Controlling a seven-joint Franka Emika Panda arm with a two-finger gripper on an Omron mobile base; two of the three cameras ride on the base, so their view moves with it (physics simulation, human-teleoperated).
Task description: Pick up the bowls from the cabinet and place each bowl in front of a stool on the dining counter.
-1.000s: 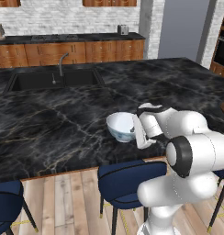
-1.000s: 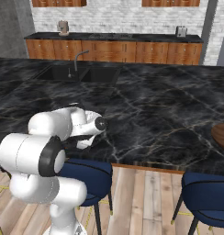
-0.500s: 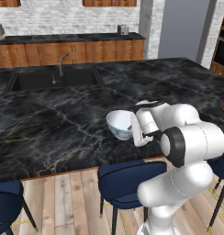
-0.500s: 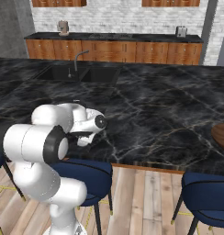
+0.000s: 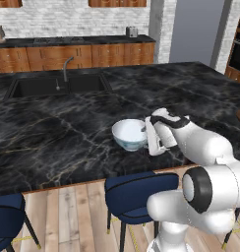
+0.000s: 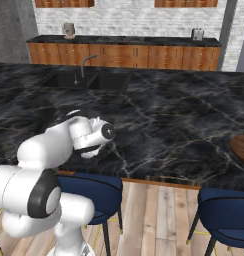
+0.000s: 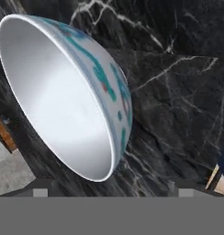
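The white bowl (image 5: 129, 134) with blue pattern sits upright on the dining counter (image 5: 68, 133), close to its near edge and just beyond a blue stool (image 5: 140, 193). My gripper (image 5: 147, 135) is at the bowl's right rim, open. In the hand view the bowl (image 7: 72, 96) looms close, its rim between my gripper's (image 7: 112, 191) widely spread fingertips (image 7: 40, 192). The dark brown wooden bowl (image 6: 242, 148) rests on the counter (image 6: 169, 120) at the far right, before another stool (image 6: 226, 216). Reddish-brown wall cabinets (image 5: 117, 3) hang at the back.
A sink (image 5: 58, 86) with a faucet (image 5: 67, 66) is set into the counter's far left part. A third stool (image 5: 6, 221) stands at lower left. A back counter with wooden drawer fronts (image 6: 124, 55) runs along the brick wall. The floor is wood plank.
My jaws have gone from shut on the white bowl's rim to wide open. The bowl has stayed at the same spot on the counter. My elbow has swung somewhat.
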